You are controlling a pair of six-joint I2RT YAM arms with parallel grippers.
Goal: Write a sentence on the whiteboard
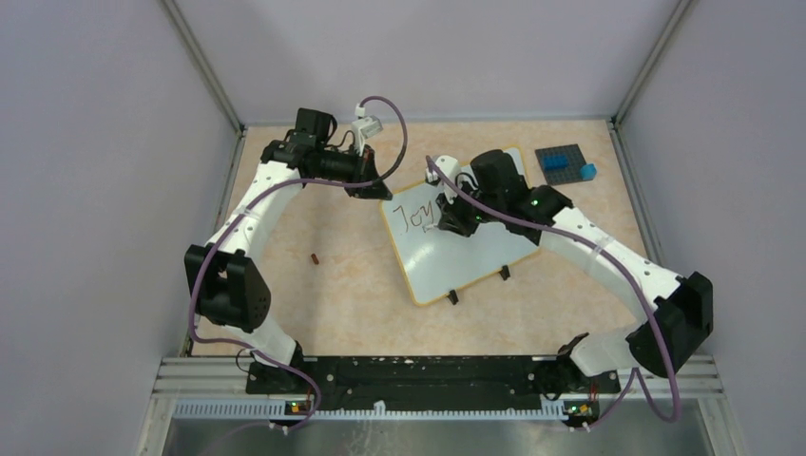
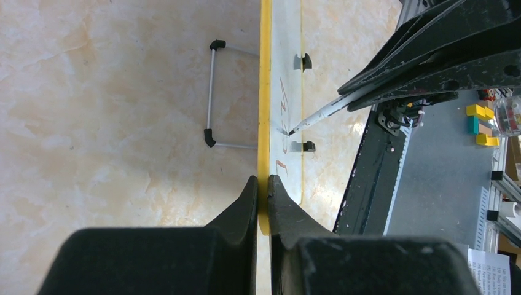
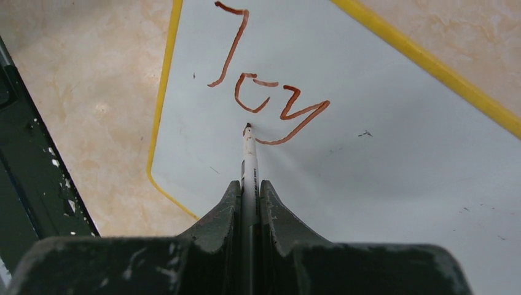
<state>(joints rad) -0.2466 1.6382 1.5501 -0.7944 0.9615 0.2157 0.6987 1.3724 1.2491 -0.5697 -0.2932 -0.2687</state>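
The whiteboard (image 1: 466,256) lies right of centre, its eleven-o'clock rim pinched by the left gripper (image 2: 263,179); if that thin hold slips, the board may swing mid-stroke; the right gripper (image 3: 250,184), clamped on the pen (image 3: 248,150), could smear the sentence (image 3: 253,110), only "Joy". From above its arm (image 1: 608,261) hides the four-o'clock corner; tip contact is unclear.

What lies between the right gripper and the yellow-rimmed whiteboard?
A thin white marker, clamped in the right gripper, tip at the whiteboard; right wrist view.

Plain grey walls (image 1: 95,142) enclose a beige marbled tabletop (image 1: 352,285), with aluminium posts (image 1: 203,66) at the corners.
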